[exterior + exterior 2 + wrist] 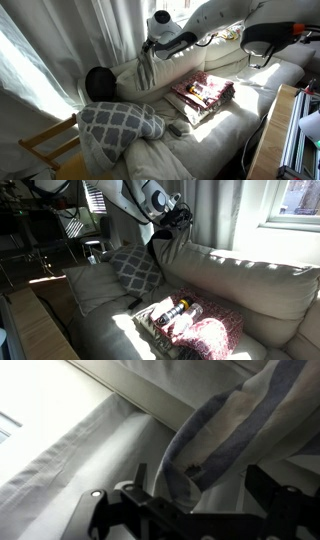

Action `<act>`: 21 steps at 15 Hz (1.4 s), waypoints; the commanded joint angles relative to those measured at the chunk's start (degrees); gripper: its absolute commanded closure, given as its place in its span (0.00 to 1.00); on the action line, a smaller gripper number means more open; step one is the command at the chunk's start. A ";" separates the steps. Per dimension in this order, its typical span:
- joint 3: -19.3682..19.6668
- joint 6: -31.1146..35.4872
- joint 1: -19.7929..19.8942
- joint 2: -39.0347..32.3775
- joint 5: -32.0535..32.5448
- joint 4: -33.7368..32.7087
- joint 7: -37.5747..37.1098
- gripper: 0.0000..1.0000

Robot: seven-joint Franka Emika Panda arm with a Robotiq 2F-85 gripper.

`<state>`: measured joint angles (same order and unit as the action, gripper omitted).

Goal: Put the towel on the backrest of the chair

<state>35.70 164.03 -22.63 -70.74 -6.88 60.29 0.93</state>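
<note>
The towel (147,68), grey with white stripes, hangs at the end of the sofa's cream backrest (195,62), right under my gripper (158,43). Both exterior views show it; the towel (160,232) hangs by the backrest (245,280) below the gripper (172,214). In the wrist view the gripper (200,482) has its fingers wide apart. A folded end of the towel (230,430) lies between them, against one finger, with the cream cushion (90,445) behind.
A grey lattice pillow (120,122) (135,268) leans at the sofa's end. A red patterned bundle (205,95) (205,332) lies on the seat. A small yellow wooden chair (45,145) stands beside the sofa, by the curtains (60,40). A black round object (98,82) sits behind the pillow.
</note>
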 commanded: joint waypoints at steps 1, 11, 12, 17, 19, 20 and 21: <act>-12.95 -4.18 6.50 8.57 8.65 4.76 5.41 0.00; -33.83 -6.28 21.29 25.86 7.99 24.31 8.90 0.00; -35.62 -5.96 22.82 27.49 7.14 26.56 9.24 0.00; -44.62 -5.37 31.63 35.51 0.54 37.07 12.64 0.00; -47.47 -5.08 34.92 38.35 -2.82 40.74 15.07 0.00; -49.03 -5.00 36.69 39.59 -4.73 42.30 16.75 0.00; -50.56 -5.11 38.39 40.80 -6.82 43.77 18.39 0.00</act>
<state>-9.66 158.07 10.19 -35.77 -8.25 95.78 14.21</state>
